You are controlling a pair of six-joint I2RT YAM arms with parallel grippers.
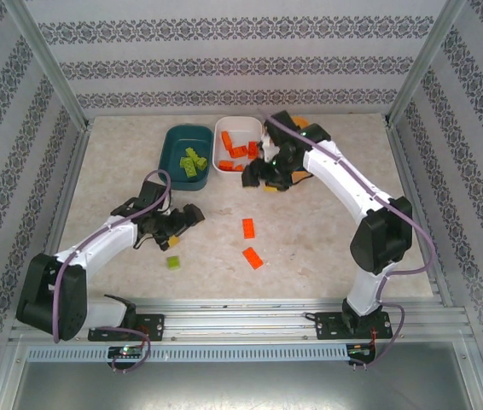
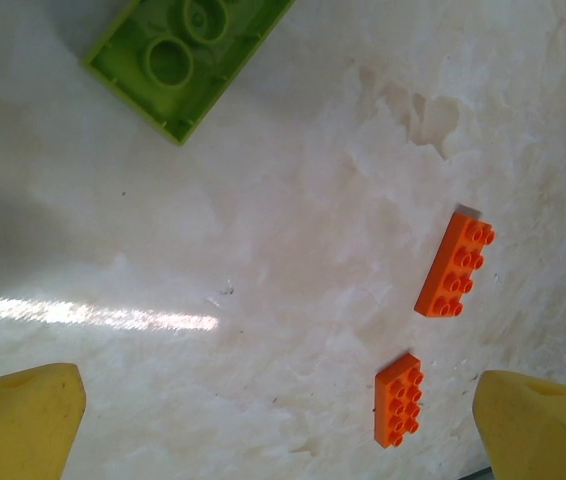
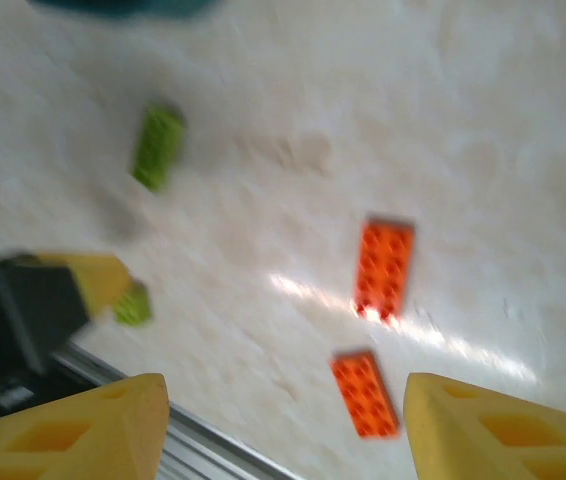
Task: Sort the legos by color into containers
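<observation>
Two orange legos (image 1: 248,227) lie loose near the middle of the table (image 1: 310,248), the nearer one (image 1: 253,257) at 6 o'clock from the other and close to it. A green lego (image 1: 174,262) sits at 9 o'clock from that pair, well apart from it.

The left gripper (image 1: 192,215) hangs low over the table at 1 o'clock from the green lego. Its wrist view shows the left gripper (image 2: 283,410) with yellow fingertips (image 2: 23,420) spread wide and nothing between them. A green lego (image 2: 183,60) lies there underside up, and both orange legos (image 2: 454,265) lie flat with studs up.

The teal bin (image 1: 170,137) stands at 11 o'clock from the table's middle and holds several green legos (image 1: 194,162). The white bin (image 1: 218,145) touches its right side and holds more orange legos (image 1: 237,147).

The right gripper (image 1: 263,178) hangs at 5 o'clock from the white bin, just beside its near corner. Its wrist view is blurred, but the right gripper (image 3: 288,420) is only part open and holds nothing.
</observation>
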